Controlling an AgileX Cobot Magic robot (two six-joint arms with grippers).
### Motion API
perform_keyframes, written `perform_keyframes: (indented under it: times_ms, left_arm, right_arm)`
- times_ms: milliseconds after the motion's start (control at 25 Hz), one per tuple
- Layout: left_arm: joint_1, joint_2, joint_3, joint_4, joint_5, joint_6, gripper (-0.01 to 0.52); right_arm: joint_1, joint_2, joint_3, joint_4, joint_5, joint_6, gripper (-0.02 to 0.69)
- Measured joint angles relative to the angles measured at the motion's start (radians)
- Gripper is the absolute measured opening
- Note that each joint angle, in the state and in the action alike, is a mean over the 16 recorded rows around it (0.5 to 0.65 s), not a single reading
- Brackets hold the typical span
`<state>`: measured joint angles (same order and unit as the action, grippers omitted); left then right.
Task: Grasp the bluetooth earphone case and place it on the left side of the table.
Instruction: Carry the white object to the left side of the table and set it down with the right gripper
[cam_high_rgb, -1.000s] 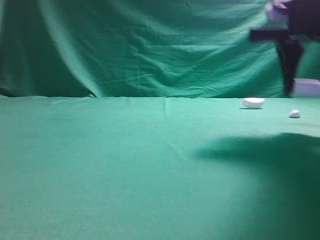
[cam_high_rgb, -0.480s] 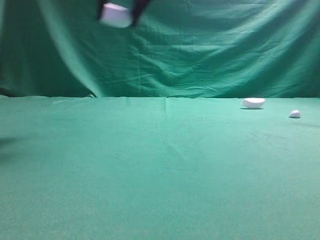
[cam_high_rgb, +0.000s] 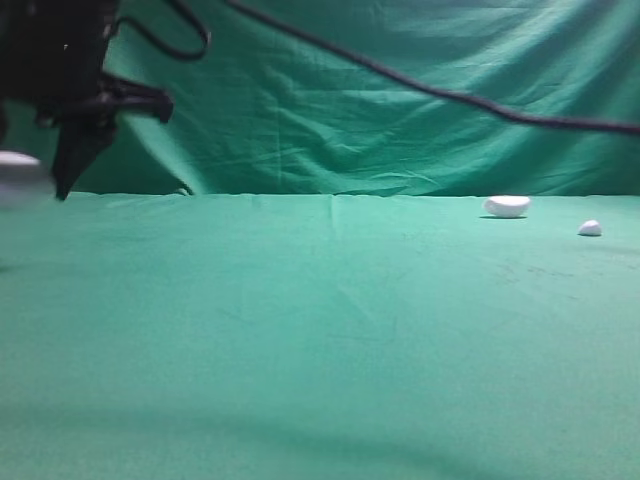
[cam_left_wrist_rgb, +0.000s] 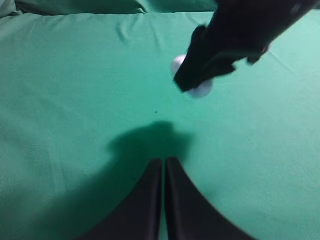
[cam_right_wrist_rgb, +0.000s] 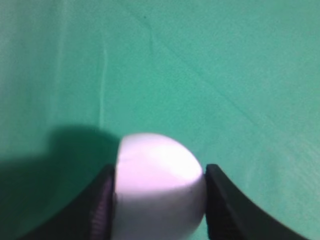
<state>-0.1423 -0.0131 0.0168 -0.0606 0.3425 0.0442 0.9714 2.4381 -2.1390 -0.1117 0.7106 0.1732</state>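
The bluetooth earphone case (cam_right_wrist_rgb: 157, 185), smooth, white and rounded, is held between the two black fingers (cam_right_wrist_rgb: 102, 205) of my right gripper (cam_right_wrist_rgb: 159, 200). In the exterior view the right gripper (cam_high_rgb: 35, 180) has reached across to the far left, and the case (cam_high_rgb: 12, 178) is blurred at the frame edge, above the green table (cam_high_rgb: 320, 330). The left wrist view shows the right gripper (cam_left_wrist_rgb: 192, 80) with bits of the white case (cam_left_wrist_rgb: 202, 89), and its shadow on the cloth below. My left gripper (cam_left_wrist_rgb: 163, 167) is shut and empty, low over the cloth.
A white half-moon bowl-like object (cam_high_rgb: 506, 206) and a tiny white lump (cam_high_rgb: 589, 228) lie at the back right of the table. The right arm's black cable (cam_high_rgb: 450, 95) hangs across the green backdrop.
My right gripper has carried the case from the far right, high across the backdrop, to the far left and has come down lower. The two white objects have not moved.
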Motion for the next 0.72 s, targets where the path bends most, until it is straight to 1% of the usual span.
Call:
perform_keyframes:
  times_ms: [120,240,360,480,720]
  left_arm:
    - [0.0,0.0,0.0,0.0,0.0,0.0,0.0]
    - [0.0,0.0,0.0,0.0,0.0,0.0,0.0]
    - [0.0,0.0,0.0,0.0,0.0,0.0,0.0]
    - [0.0,0.0,0.0,0.0,0.0,0.0,0.0]
    - [0.0,0.0,0.0,0.0,0.0,0.0,0.0]
  right_arm:
    - [0.001,0.005,-0.009,0.0,0.009,0.0,0.427]
    - [0.001,-0.004,-0.031,0.001,0.056,0.0,0.459]
    - [0.001,-0.026,-0.066,0.001,0.139,0.0,0.447]
    - [0.001,-0.06,-0.111,-0.003,0.238,0.001,0.384]
    - [-0.011,-0.165,-0.198,-0.018,0.436,0.003,0.187]
